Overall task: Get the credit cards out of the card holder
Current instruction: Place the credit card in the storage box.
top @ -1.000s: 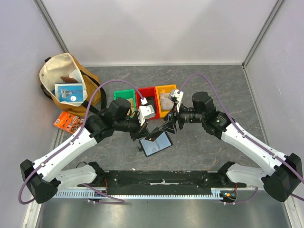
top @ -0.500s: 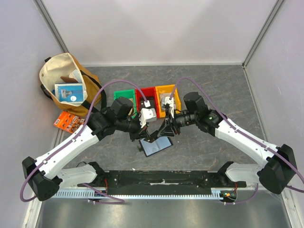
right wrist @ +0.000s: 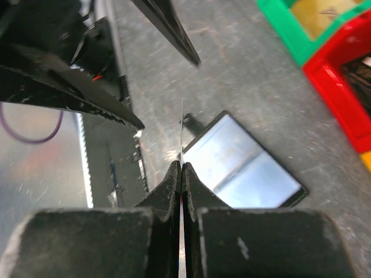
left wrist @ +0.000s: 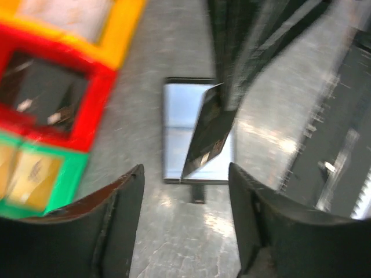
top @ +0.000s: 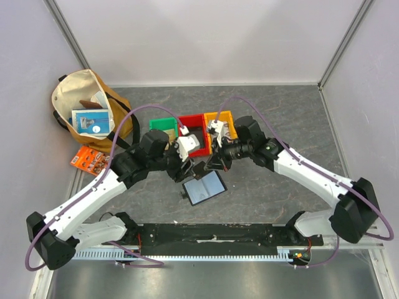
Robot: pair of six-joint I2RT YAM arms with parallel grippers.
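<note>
**Top external view: one credit card [left wrist: 207, 136] pinched over the open card holder [top: 204, 189]**

From above, the card holder lies spread open and flat on the grey table [top: 280, 112], its two shiny grey-blue panels facing up inside a black rim. It sits between the two arms, on the near side of the row of bins and apart from them. The bins run green bin [top: 163, 121], red bin [top: 190, 118], yellow bin [top: 218, 114] from left to right.

Both claws meet just above the far edge of the holder. The right gripper [right wrist: 181, 165] has its two fingers pressed fully together on the credit card. From its own wrist camera the card shows edge-on, as a thin bright line sticking out past the fingertips. From the left wrist camera the same card is a dark slanted plate hanging tilted over the holder's panels. I cannot tell whether its lower corner touches the holder.

The left gripper [left wrist: 185, 174] faces that card with its fingers spread well apart. Nothing sits between them, and the card hangs beyond their tips.

Off to the far left, a tan bag [top: 75, 93] stands open against the wall. An orange packet [top: 89, 159] lies on the table just beside it.
</note>
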